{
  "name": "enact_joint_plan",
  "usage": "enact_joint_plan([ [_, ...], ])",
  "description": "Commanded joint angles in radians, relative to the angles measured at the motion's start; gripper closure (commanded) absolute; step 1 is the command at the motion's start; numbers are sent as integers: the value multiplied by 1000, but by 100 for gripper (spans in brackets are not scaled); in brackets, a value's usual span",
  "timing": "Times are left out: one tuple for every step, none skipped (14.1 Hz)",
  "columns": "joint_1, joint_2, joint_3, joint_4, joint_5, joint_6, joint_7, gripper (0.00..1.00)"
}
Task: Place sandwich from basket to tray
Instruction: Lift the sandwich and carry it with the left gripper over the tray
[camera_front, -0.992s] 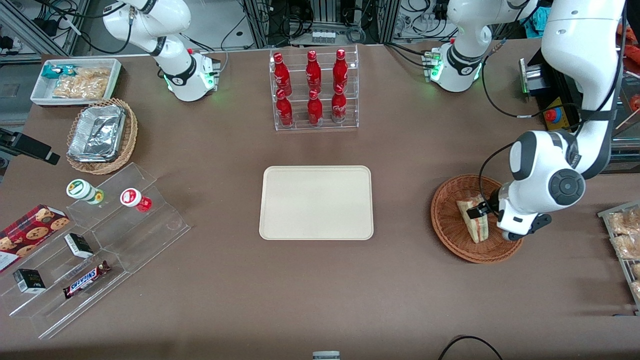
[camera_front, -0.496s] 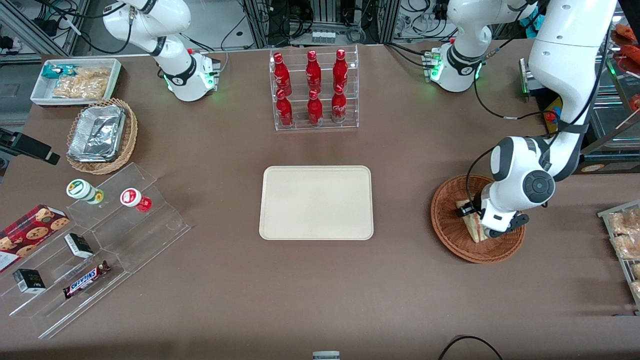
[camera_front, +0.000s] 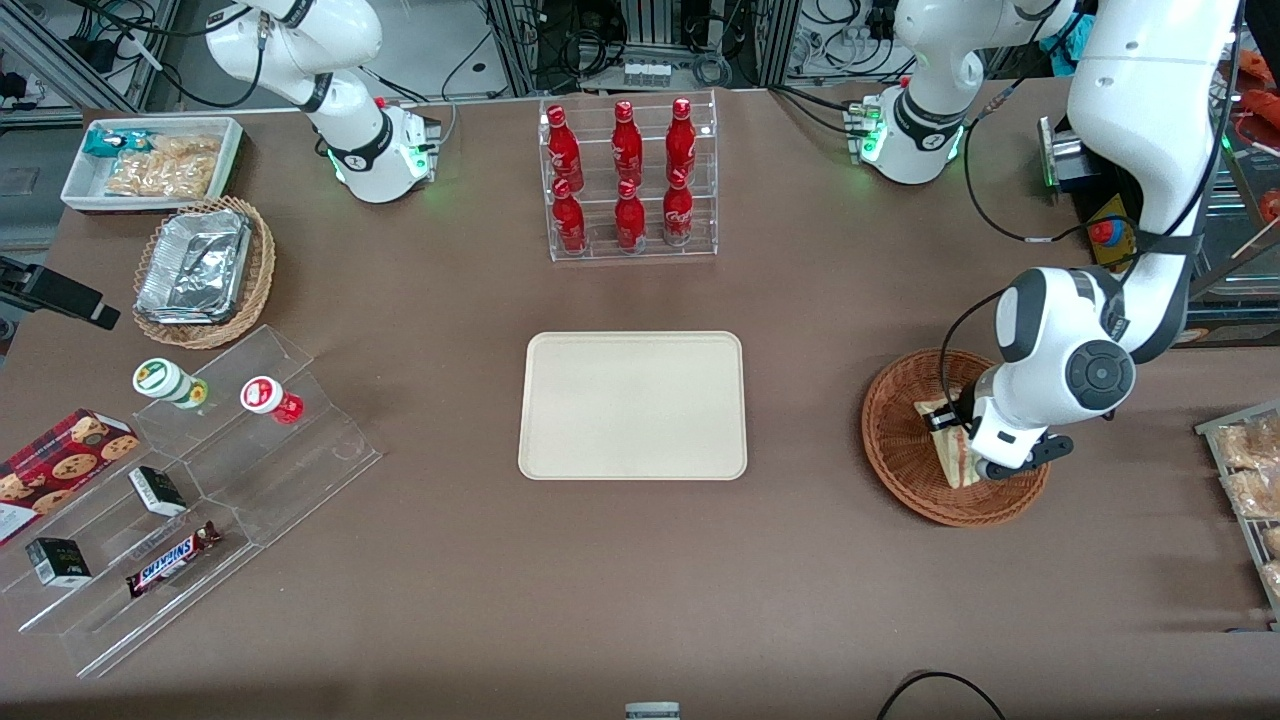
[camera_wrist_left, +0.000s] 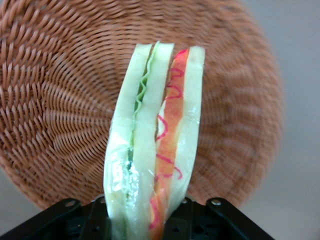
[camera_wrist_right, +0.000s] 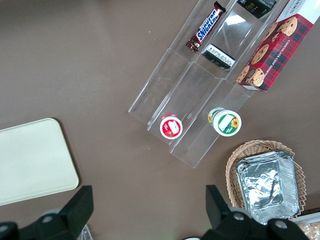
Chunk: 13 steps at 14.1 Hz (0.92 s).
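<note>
Now, reading across the front view from the parked arm's end of the table, a light tan wicker basket (camera_front: 258, 288) holds crinkled foil containers (camera_front: 196, 266), and a stepped clear acrylic stand (camera_front: 200, 500) carries small packaged snacks nearer the camera. At the table's middle lies the tray (camera_front: 632, 405), a smooth, matte cream rectangle with rounded corners and a low rim, nothing on it; a clear rack of glossy red bottles (camera_front: 627, 178) stands farther from the camera than the tray. Toward the working arm's end sits the basket (camera_front: 900, 450), a round, shallow bowl of reddish-brown weave. The gripper (camera_front: 950, 425) is over that bowl, clamped on the sandwich (camera_front: 955, 455), though its black fingers hide only part of the wedge from the front. The left wrist view supplies what the front cannot: the sandwich (camera_wrist_left: 155, 145) stands on edge between the black jaws, gripped at its base, its pale soft bread slices layered with ruffled green and red-orange filling under shiny clear wrap, with the basket's (camera_wrist_left: 60, 100) concentric ribbed weave spread beneath it. The wedge still touches the weave.
</note>
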Motion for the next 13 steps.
enact_joint_plan([
  [-153, -21, 6, 113, -6, -145, -1, 83],
  [-212, 0, 6, 159, -8, -190, -1, 82],
  [-273, 32, 6, 202, -8, -203, -4, 82],
  [-348, 78, 6, 257, -17, -201, -29, 82],
  [-403, 141, 6, 326, -15, -203, -90, 82],
  [-466, 214, 7, 407, -9, -203, -186, 82],
  [-515, 277, 9, 481, -6, -203, -257, 82],
  [-551, 328, 10, 541, -5, -204, -301, 82],
  [-585, 368, 10, 582, -5, -204, -332, 82],
  [-609, 393, 13, 605, -3, -203, -357, 82],
  [-629, 417, 13, 631, 0, -203, -375, 82],
  [-646, 453, 13, 674, 23, -203, -398, 82],
  [-669, 482, 13, 711, 35, -203, -430, 79],
])
